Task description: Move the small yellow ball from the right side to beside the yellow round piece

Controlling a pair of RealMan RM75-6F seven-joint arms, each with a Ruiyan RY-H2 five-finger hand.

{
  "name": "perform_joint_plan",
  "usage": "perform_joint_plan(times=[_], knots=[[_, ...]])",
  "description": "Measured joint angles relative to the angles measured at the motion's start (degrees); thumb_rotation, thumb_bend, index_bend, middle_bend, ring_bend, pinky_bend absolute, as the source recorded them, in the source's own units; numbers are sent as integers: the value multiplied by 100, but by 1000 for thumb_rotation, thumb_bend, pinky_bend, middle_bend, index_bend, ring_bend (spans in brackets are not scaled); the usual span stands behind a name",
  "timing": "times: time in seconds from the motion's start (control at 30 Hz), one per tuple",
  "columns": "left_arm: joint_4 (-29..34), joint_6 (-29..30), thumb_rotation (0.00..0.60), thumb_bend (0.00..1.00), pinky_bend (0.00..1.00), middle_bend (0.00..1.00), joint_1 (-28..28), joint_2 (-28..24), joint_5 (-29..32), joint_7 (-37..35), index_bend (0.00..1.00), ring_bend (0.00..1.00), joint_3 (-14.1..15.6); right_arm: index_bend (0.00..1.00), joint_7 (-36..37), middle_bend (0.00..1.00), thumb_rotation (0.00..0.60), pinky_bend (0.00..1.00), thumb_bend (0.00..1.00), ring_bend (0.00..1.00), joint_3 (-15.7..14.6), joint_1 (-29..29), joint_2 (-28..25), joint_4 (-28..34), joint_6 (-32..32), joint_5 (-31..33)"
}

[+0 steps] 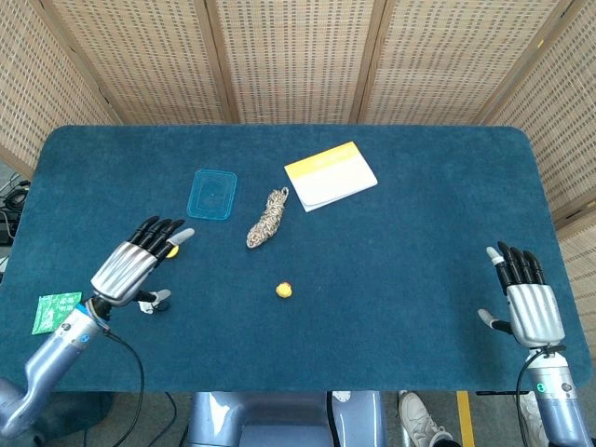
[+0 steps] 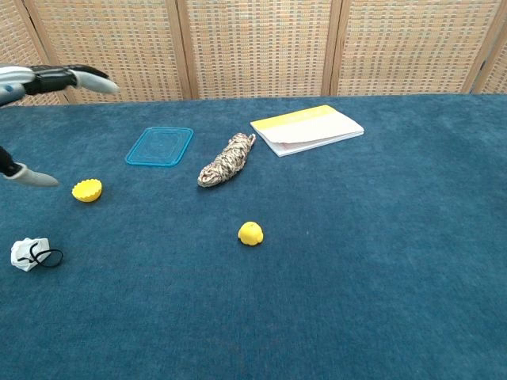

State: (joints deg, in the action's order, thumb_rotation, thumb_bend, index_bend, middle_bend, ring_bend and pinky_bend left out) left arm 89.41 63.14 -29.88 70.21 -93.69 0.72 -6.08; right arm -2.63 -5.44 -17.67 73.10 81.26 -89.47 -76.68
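Observation:
The small yellow ball (image 1: pixel 284 290) (image 2: pixel 250 233) lies alone on the blue cloth, a little front of centre. The yellow round piece (image 2: pixel 86 190) sits to its left, well apart from it. In the head view my left hand (image 1: pixel 140 262) hovers over that piece with fingers spread and nothing in them, and hides most of it. The chest view catches only the left hand (image 2: pixel 55 78) at the top left edge, above the piece. My right hand (image 1: pixel 527 304) is open and empty near the front right corner, far from the ball.
A clear blue lid (image 1: pixel 212 194), a rope bundle (image 1: pixel 267 218) and a yellow-and-white notebook (image 1: pixel 331 174) lie across the back half. A white crumpled scrap with a black band (image 2: pixel 29 253) sits front left, and a green card (image 1: pixel 58 310) lies by the left edge.

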Motion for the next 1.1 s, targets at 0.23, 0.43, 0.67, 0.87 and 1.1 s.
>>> perform_joint_plan(times=[0.23, 0.43, 0.67, 0.87, 1.1], knots=[[-75, -999, 600, 68, 0, 0, -792, 752, 416, 655, 286, 0, -214, 0, -82, 0, 600, 0, 0, 0, 190, 110, -41, 48, 221, -41], [-715, -1670, 600, 167, 0, 0, -1505, 1692, 867, 1144, 327, 0, -433, 13, -156, 0, 600, 0, 0, 0, 383, 195, -50, 51, 400, -15], [-1346, -2171, 600, 206, 0, 0, -2114, 2374, 1440, 1555, 375, 0, -637, 20, -193, 0, 600, 0, 0, 0, 528, 266, -46, 17, 568, -14], [-1496, -2324, 600, 205, 0, 0, -2315, 2573, 1623, 1587, 392, 0, -627, 24, -203, 0, 600, 0, 0, 0, 597, 313, -50, -5, 658, -37], [-1624, -2333, 600, 210, 0, 0, -2397, 2701, 1746, 1666, 393, 0, -495, 29, -157, 0, 600, 0, 0, 0, 686, 382, -97, 55, 718, -84]])
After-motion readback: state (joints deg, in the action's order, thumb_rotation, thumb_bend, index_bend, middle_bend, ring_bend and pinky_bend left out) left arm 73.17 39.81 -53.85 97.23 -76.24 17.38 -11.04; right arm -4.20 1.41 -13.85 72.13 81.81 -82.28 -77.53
